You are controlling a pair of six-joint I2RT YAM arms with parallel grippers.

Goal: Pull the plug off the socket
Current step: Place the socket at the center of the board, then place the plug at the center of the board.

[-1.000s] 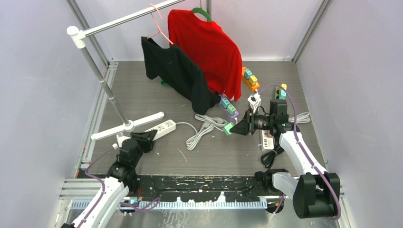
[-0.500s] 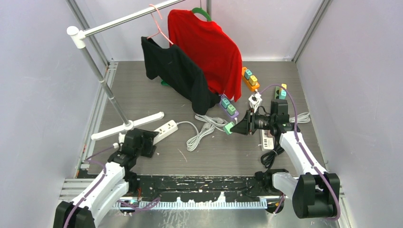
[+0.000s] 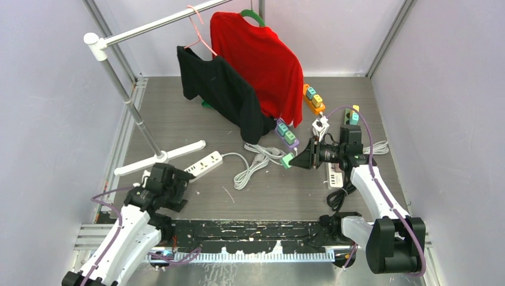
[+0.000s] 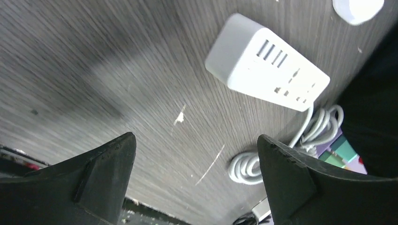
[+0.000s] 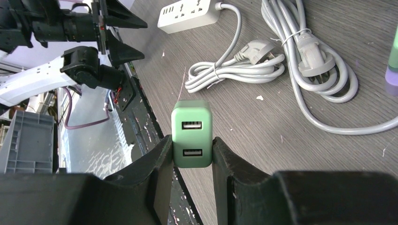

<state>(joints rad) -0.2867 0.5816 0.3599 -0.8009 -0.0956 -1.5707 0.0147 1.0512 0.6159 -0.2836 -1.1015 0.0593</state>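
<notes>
Over the tabletop (image 5: 328, 154), we note right tool (image 5: 191, 140) pinching green plug (image 5: 191, 123) aloft, well apart from white power strip (image 4: 267, 63); left tool (image 4: 195, 137) gapes wide, empty, near it. Likely risk: shallow pinch, plug slips onto cables (image 5: 281, 61).

White arm links (image 3: 375, 190); black joints (image 3: 390, 238); black-fingered left gripper (image 4: 195, 138); purple cables (image 3: 370, 149).

Red shirt (image 3: 259, 59) and black garment (image 3: 223, 92) on a metal rail (image 3: 156, 24) over the grey wood-grain table (image 3: 172, 113)
</notes>
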